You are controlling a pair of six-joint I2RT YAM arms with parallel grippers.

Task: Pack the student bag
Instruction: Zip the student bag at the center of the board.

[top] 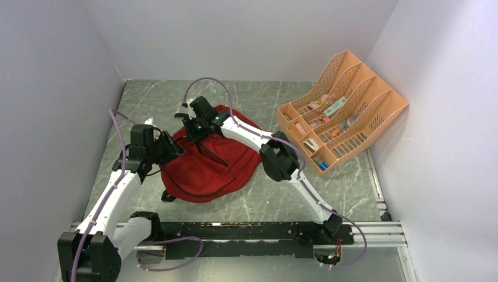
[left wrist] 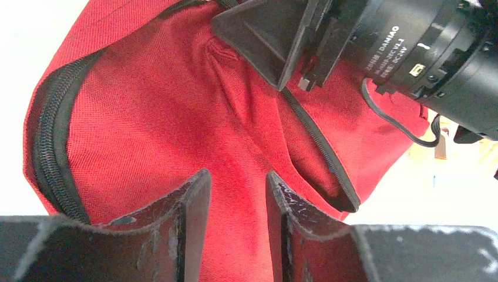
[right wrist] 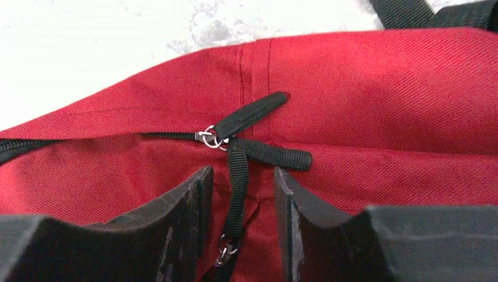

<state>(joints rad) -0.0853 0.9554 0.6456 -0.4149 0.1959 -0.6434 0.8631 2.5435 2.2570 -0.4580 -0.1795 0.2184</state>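
The student bag, dark red with black zippers, lies in the middle of the table. My left gripper is at its left edge. In the left wrist view the left gripper is partly open over the bag's red fabric, with nothing held in the jaws. My right gripper hovers over the bag's far top. In the right wrist view the right gripper is open and a black zipper pull strap lies between the jaws, touching neither. Two other pull straps meet at a metal ring.
A peach mesh desk organiser with several small items stands at the back right. White walls close in the left, back and right. A black strap sticks out at the bag's near left. The right wrist camera hangs close over the bag.
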